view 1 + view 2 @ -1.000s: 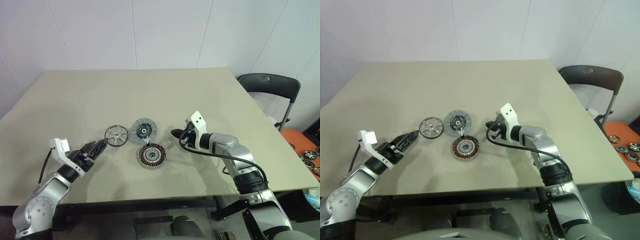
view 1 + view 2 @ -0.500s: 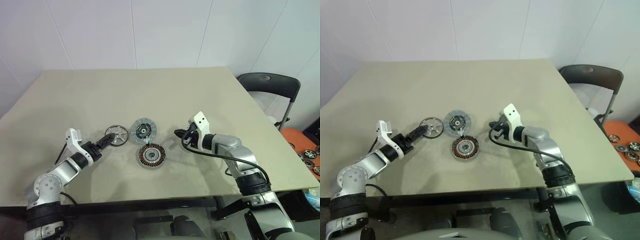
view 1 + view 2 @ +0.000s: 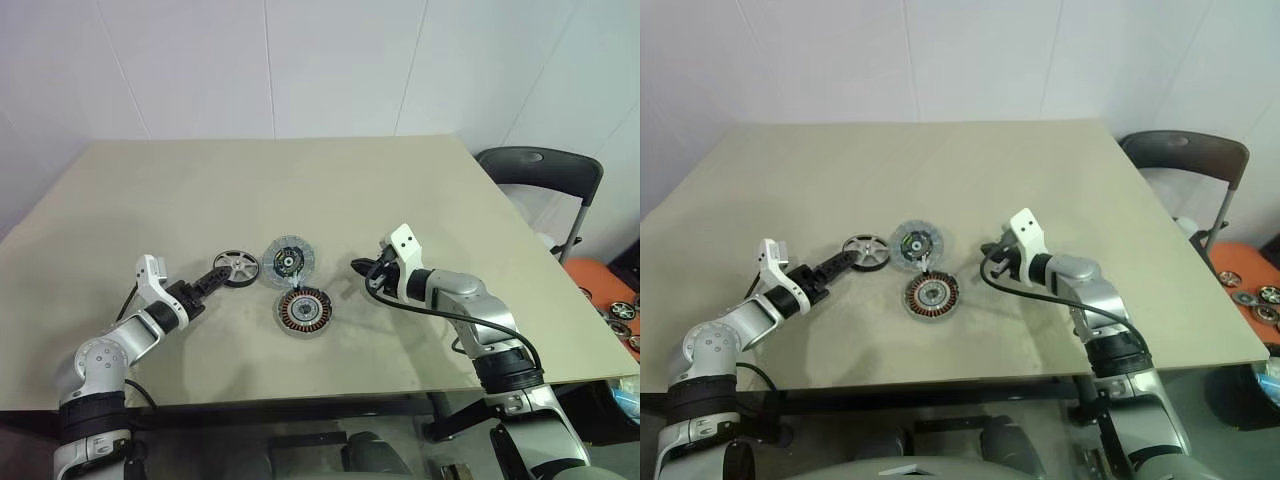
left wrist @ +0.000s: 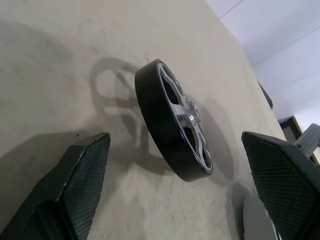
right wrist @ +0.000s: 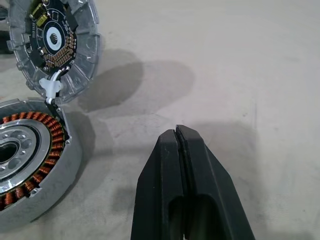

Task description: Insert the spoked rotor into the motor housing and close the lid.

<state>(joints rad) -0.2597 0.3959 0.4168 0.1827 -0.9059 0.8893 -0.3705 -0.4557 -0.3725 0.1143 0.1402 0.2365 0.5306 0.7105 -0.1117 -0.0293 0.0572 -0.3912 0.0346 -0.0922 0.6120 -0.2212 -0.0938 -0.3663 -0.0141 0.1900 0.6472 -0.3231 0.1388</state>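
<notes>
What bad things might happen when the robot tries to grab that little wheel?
The small silvery spoked rotor sits between the left claw's open fingers, not yet gripped, so closing off-centre might flick it away. It lies close beside the flat grey ribbed lid, so a sliding rotor could bump it. A white wire seems to link the lid to the copper-wound motor housing, so a knocked lid may tug it.

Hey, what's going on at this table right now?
A two-armed robot is assembling a small motor. Its left gripper is open with a finger on each side of the spoked rotor, not yet closed on it. The motor housing and the lid lie on the table beside it, a short white wire joining them. The right gripper is shut and holds nothing, near the housing.
</notes>
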